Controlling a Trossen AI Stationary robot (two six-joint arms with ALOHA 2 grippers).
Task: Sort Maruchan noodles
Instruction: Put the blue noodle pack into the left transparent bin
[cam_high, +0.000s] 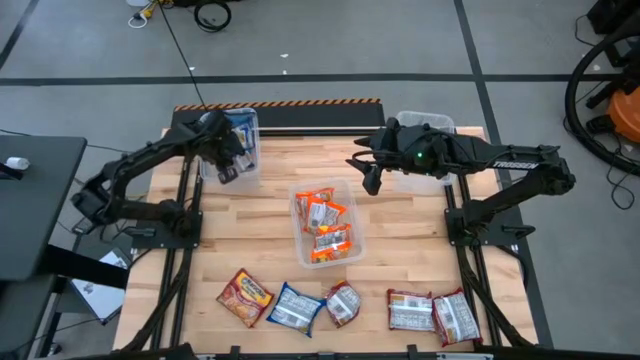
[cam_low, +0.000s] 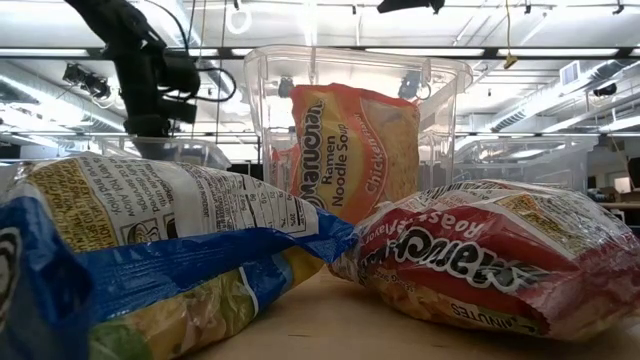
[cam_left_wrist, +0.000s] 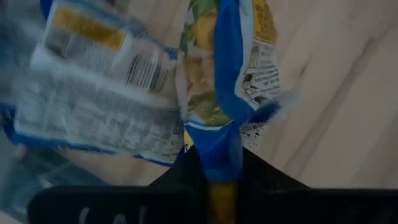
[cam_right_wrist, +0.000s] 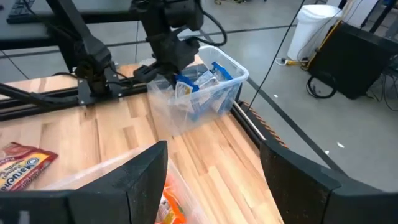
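Note:
My left gripper (cam_high: 228, 165) stands over the clear left bin (cam_high: 245, 125) at the table's far left, shut on a blue noodle packet (cam_left_wrist: 224, 74). Another blue packet (cam_left_wrist: 93, 93) lies in that bin under it. My right gripper (cam_high: 372, 178) hangs open above the far edge of the centre bin (cam_high: 300, 195), which holds orange packets (cam_high: 325, 225); it touches nothing. Along the near edge lie an orange packet (cam_high: 245, 297), a blue one (cam_high: 293, 308) and three red ones (cam_high: 343, 303). My left gripper pinches the blue packet by one sealed end edge (cam_left_wrist: 221, 149) between its two fingers, coming from above and pointing down. The packet hangs below the fingers inside the left bin (cam_right_wrist: 233, 81); whether its lower end rests on the bin's floor, I cannot tell.
A third clear bin (cam_high: 425, 125) sits at the far right under my right arm. Bare wood lies between the centre bin and the near row of packets. In the low view a blue packet (cam_low: 150, 260) and a red one (cam_low: 480, 260) fill the foreground.

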